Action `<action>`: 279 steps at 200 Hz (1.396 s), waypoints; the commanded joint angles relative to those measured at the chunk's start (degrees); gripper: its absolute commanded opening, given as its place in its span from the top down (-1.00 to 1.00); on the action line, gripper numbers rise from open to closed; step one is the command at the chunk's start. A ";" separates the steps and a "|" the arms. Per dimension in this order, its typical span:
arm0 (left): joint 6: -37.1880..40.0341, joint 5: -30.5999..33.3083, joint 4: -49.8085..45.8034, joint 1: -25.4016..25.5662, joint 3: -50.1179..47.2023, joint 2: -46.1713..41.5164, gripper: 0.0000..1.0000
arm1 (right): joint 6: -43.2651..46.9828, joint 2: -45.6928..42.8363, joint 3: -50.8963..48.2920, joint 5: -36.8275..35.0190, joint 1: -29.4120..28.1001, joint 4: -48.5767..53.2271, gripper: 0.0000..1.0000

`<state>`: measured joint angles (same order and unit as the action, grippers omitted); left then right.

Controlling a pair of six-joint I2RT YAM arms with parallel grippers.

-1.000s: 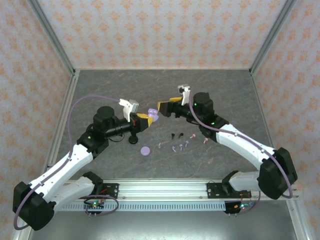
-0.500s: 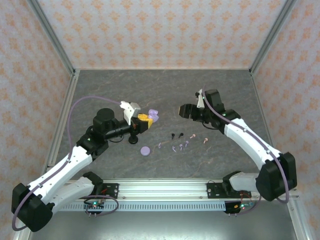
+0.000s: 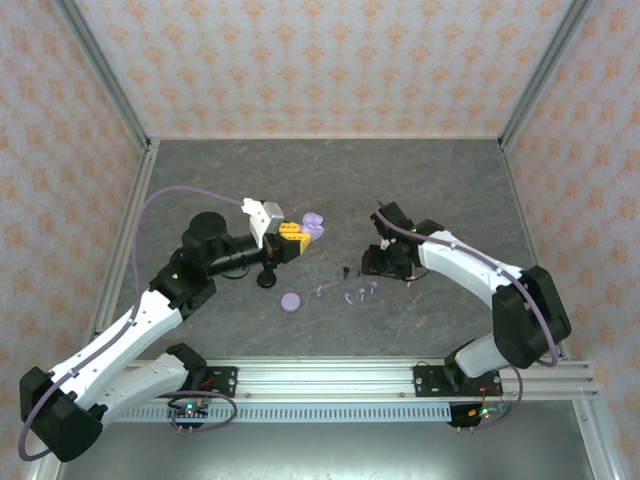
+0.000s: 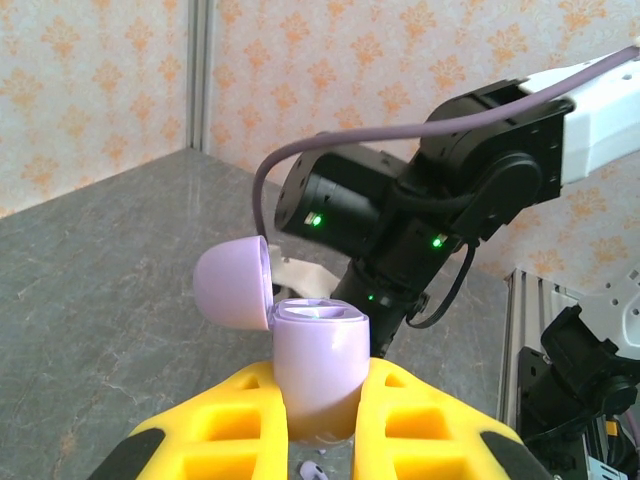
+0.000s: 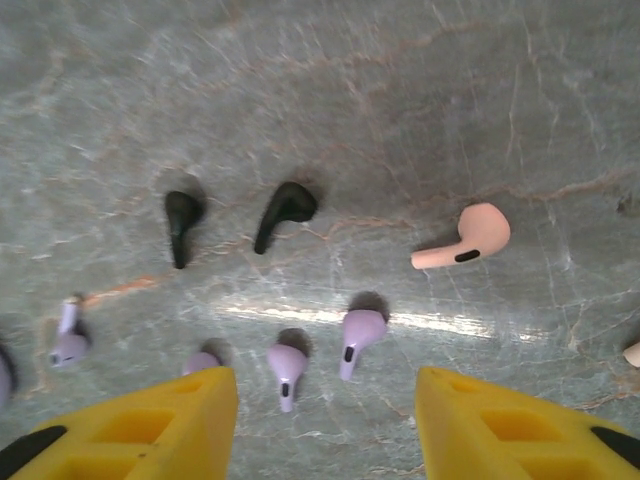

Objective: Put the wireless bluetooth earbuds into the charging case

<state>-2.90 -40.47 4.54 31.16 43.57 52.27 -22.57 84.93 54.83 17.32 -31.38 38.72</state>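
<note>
The lilac charging case (image 4: pixel 318 352) stands upright with its lid (image 4: pixel 234 286) flipped open, and my left gripper (image 4: pixel 320 425) is shut on its lower half. In the top view the case (image 3: pixel 313 225) is held above the table, left of centre. My right gripper (image 5: pixel 325 430) points down at the wireless bluetooth earbuds and is open, its yellow fingers (image 5: pixel 150 430) wide apart. Two lilac buds (image 5: pixel 360 332) (image 5: pixel 286 368) lie just ahead of the gap. Two black buds (image 5: pixel 181 215) (image 5: pixel 287 208) and a pale pink bud (image 5: pixel 467 237) lie further off. In the top view the right gripper (image 3: pixel 378 265) hovers beside the buds (image 3: pixel 360 291).
A lilac round puck (image 3: pixel 291 300) and a dark round piece (image 3: pixel 266 280) lie on the grey stone table (image 3: pixel 320 170) under the left arm. More lilac buds (image 5: pixel 68 340) (image 5: pixel 203 360) lie by the right gripper's left finger. Patterned walls stand at the back and sides.
The right arm has swung away from the case and down over the earbuds, its jaws narrowing. The left gripper has carried the case slightly up and right.
</note>
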 commanded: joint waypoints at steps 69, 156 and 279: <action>1.05 -1.06 0.66 0.58 1.71 -0.42 1.00 | -2.20 8.37 0.01 -3.89 -1.30 -1.24 0.14; 0.91 -0.15 -0.46 0.66 1.99 -0.24 1.00 | -2.73 10.99 -0.46 -2.14 -1.93 -2.57 0.31; -1.67 3.15 8.09 1.36 0.29 0.81 1.00 | -5.27 -5.07 1.52 -5.55 -2.02 -2.50 0.56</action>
<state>-3.81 -39.33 7.40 31.68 43.57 52.73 -26.20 86.13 54.50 14.39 -33.23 34.48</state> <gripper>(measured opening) 0.139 0.223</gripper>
